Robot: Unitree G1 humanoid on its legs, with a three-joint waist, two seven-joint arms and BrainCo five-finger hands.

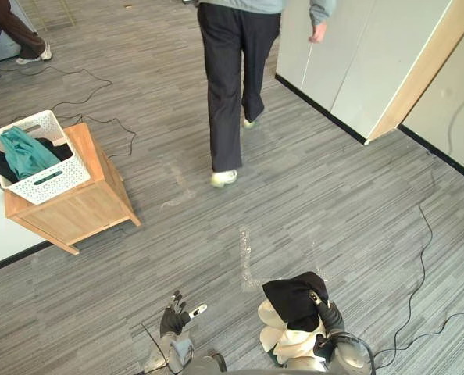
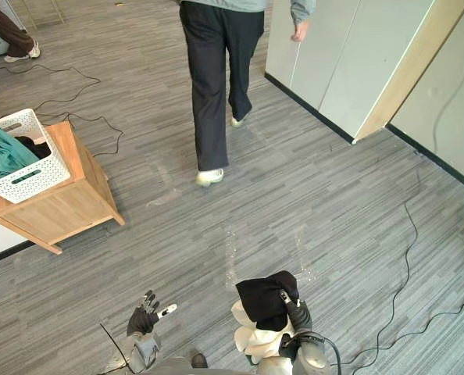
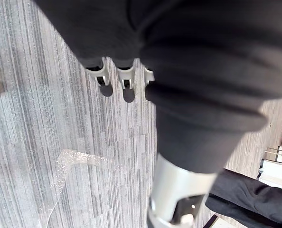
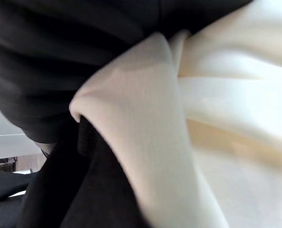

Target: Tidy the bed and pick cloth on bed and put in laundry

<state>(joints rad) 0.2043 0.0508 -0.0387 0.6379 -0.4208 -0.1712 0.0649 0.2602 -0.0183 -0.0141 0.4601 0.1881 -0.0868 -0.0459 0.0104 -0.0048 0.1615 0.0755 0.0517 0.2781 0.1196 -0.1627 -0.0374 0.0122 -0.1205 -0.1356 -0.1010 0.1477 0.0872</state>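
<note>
The right hand [image 1: 329,316] is gripping, fingers curled, a black and cream cloth bundle [image 1: 291,306], well apart from the white perforated plastic laundry basket [image 1: 68,178]; the left hand [image 1: 174,319] is hanging open, empty; the cream folds are dangling loose, so they may be slipping out before the bundle reaches that basket.

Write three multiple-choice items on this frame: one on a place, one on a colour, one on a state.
1. Where is the white basket? A on the floor; B on the wooden stand; C on a chair.
2. What colours is the cloth bundle in the right robot hand? A black and cream; B red and blue; C green.
3. How is the left robot hand? A shut on cloth; B open, empty; C pressing a wall.
B: it sits atop the stand. A: black over cream shows. B: its fingers spread, holding nothing.
</note>
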